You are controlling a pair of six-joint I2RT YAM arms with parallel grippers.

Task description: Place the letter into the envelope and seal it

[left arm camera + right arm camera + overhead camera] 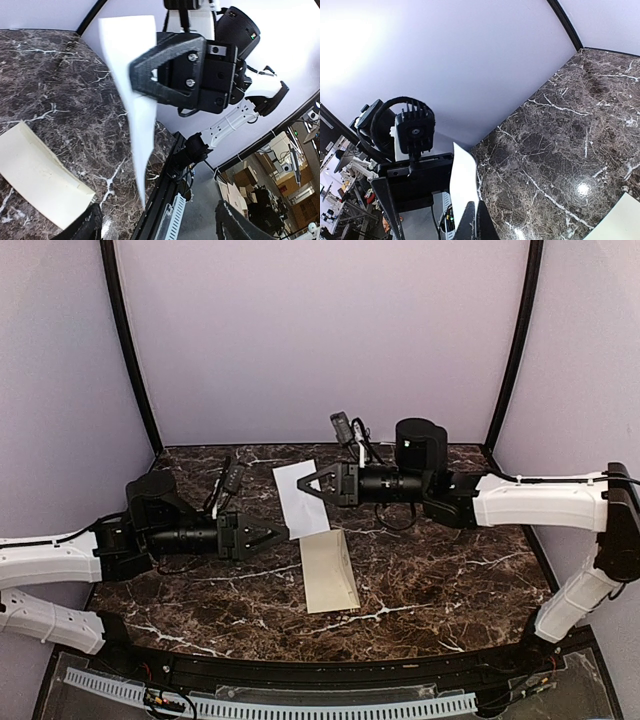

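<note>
The right gripper (304, 483) is pressed together on one edge of the letter (298, 502). The letter is held up between the two arms and, as far as can be judged, hangs clear of the table. In the right wrist view the sheet is seen rising straight out of the closed fingertips. The paper shows white here and no border or text can be made out, so it is taken for the letter only because it is the sheet in hand.

The left gripper (279, 533) is set at the sheet's lower corner with its fingers (86, 226) spread to either side of the hanging edge, and nothing is gripped by it. This stance is judged to prepare a second hold, so that the limp sheet can be steadied and aimed.

The cream envelope (330, 573) is seen lying flat on the dark marble table (450, 570), just beside the letter's lower end and apart from both grippers. Insertion is judged not yet begun, and whether the envelope's mouth is open cannot be told
</note>
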